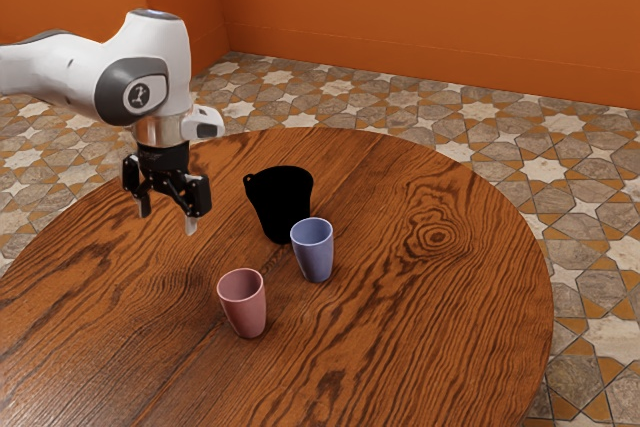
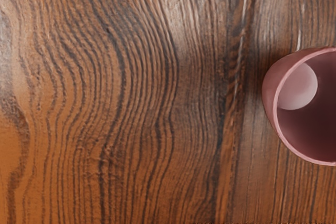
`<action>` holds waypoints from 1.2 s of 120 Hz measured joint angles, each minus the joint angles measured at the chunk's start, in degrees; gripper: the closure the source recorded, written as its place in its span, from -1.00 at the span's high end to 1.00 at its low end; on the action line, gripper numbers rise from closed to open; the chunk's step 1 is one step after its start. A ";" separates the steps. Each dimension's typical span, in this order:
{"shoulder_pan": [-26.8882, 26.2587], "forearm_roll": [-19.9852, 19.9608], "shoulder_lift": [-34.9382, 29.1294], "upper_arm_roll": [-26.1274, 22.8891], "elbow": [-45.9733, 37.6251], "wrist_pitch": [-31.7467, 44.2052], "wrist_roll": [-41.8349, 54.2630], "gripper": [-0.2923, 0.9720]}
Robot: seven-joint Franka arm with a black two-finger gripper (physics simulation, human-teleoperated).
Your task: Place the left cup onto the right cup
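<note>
A pink cup (image 1: 243,301) stands upright on the round wooden table (image 1: 430,327), nearest the front. Just behind it and toward the exterior view's right stands a lavender-blue cup (image 1: 312,248), also upright. My gripper (image 1: 166,213) hangs open above the table, well to the exterior view's left of both cups, with nothing between its fingers. In the wrist view the pink cup (image 2: 304,106) is seen from above, its open mouth and pale inside showing, off to one side of my hand over bare wood.
A black mug-like cup (image 1: 280,201) stands behind the blue cup, close to it. The table's rim curves round on the exterior view's right, with patterned floor tiles (image 1: 560,157) and orange walls beyond.
</note>
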 joint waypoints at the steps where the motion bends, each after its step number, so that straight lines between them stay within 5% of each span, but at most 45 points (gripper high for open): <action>1: -0.08 -0.16 0.06 -0.03 -0.32 0.24 -0.01 0.54; 29: 0.43 -2.07 1.31 -1.47 -8.29 8.39 -0.72 0.54; 77: 0.06 -2.40 9.35 -3.26 -8.17 22.40 -2.59 0.54; 116: 0.21 -2.68 13.14 -3.28 -8.40 26.46 -3.57 0.53; 144: -0.01 -1.85 13.01 -3.40 -8.08 27.15 -3.85 -0.24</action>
